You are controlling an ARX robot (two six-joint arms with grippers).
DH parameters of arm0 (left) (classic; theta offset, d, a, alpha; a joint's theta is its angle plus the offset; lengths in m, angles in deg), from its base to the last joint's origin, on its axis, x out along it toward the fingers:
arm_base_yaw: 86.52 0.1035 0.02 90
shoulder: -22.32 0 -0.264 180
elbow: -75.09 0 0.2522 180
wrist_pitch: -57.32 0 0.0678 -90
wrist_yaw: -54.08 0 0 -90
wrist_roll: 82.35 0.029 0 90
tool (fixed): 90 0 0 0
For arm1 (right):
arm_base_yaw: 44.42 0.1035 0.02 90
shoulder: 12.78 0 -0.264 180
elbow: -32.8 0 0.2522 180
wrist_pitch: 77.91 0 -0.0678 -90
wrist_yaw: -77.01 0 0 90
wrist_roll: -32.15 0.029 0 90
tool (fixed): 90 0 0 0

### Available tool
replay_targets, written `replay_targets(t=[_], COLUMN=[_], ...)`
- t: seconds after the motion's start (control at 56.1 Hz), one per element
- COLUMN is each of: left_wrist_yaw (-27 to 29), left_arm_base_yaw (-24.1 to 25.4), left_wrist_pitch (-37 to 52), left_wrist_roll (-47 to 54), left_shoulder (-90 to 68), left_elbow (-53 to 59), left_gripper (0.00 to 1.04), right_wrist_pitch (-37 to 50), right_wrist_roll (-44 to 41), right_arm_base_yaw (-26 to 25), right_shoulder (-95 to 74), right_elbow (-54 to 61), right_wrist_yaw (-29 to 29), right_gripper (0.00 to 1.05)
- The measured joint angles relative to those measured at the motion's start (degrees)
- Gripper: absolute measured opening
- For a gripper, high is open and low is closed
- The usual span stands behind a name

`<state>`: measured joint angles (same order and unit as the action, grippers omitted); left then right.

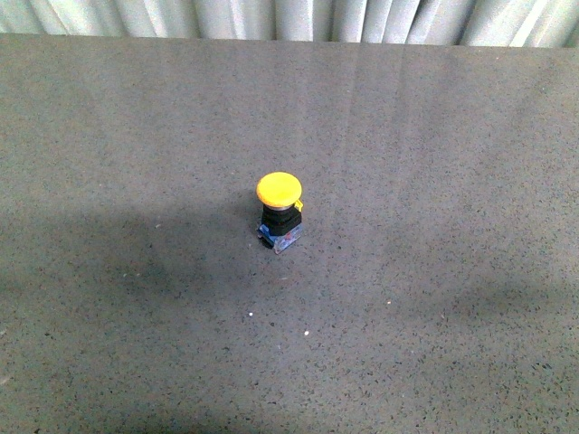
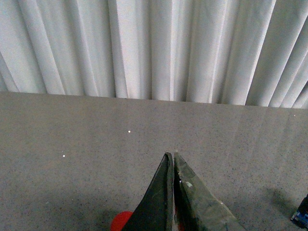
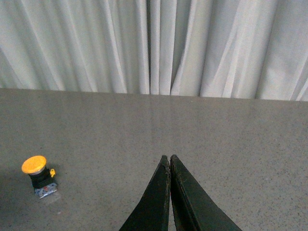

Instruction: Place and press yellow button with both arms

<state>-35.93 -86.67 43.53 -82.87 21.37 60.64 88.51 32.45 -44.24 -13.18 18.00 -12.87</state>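
Note:
The yellow button (image 1: 279,191) stands upright near the middle of the grey table, yellow domed cap on a black collar and a clear-blue base. It also shows in the right wrist view (image 3: 34,165), off to one side of my right gripper (image 3: 170,157), which is shut and empty above the table. My left gripper (image 2: 172,154) is shut and empty too. A blue corner (image 2: 302,216) at the edge of the left wrist view may be the button's base. Neither arm shows in the front view.
A white pleated curtain (image 1: 289,18) hangs behind the table's far edge. A red round thing (image 2: 120,221) peeks out beside the left fingers. The grey speckled tabletop (image 1: 434,298) spreads all round the button.

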Motion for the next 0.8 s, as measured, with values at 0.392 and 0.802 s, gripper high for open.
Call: replay_targets(t=[0.392, 0.802], left_wrist_yaw=[0.0, 0.0], left_arm_base_yaw=[0.0, 0.0], left_wrist_pitch=[0.02, 0.0], left_wrist_roll=[0.02, 0.13], left_shoulder=[0.0, 0.0], left_elbow=[0.0, 0.0], left_gripper=[0.73, 0.96], right_wrist_pitch=[-0.04, -0.04], right_wrist_roll=[-0.11, -0.11], right_arm_base_yaw=[0.0, 0.0], right_shoulder=[0.07, 0.07], right_elbow=[0.0, 0.0], right_wrist_yaw=[0.0, 0.0], right_gripper=[0.66, 0.96])
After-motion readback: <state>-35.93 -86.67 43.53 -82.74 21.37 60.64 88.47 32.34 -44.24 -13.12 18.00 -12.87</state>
